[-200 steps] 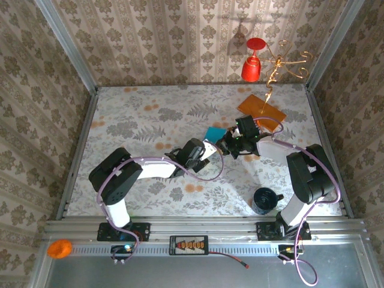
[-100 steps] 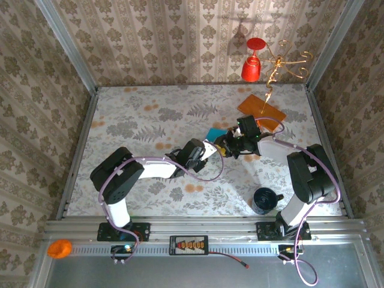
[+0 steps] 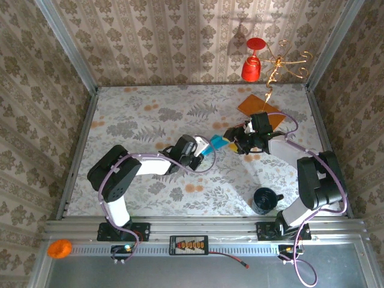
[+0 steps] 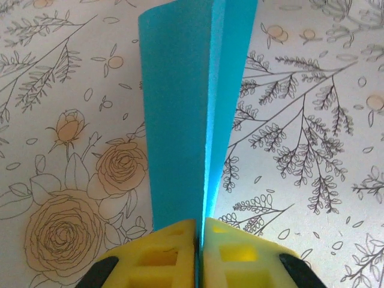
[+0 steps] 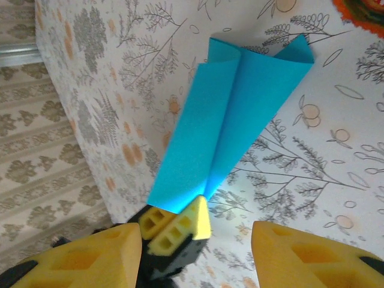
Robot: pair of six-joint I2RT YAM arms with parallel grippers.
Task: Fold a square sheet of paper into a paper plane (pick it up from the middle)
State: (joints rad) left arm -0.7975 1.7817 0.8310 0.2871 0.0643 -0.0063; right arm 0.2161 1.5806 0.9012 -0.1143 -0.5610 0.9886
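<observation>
The teal-blue square sheet of paper [image 4: 180, 108] is folded lengthwise into a tapering, plane-like wedge. My left gripper [image 4: 200, 225] is shut on its narrow end, the yellow fingers [image 4: 162, 246] pressed together on the fold. From above, the paper [image 3: 217, 142] sticks out of the left gripper [image 3: 207, 151] toward the right gripper [image 3: 236, 137]. The right gripper [image 5: 197, 240] stands open, its fingers [image 5: 300, 255] wide apart to the right of the left gripper's tips and clear of the paper [image 5: 234, 114], which fans out over the table.
A flat orange card [image 3: 261, 107] lies at the back right, just behind the right gripper. A dark mug [image 3: 266, 200] stands near the right arm's base. A red goblet [image 3: 253, 66] and a gold hook hang on the back wall.
The right gripper has opened, let go of the paper and drawn back to the right. The left gripper has shut on the paper's narrow end and shifted slightly left.
</observation>
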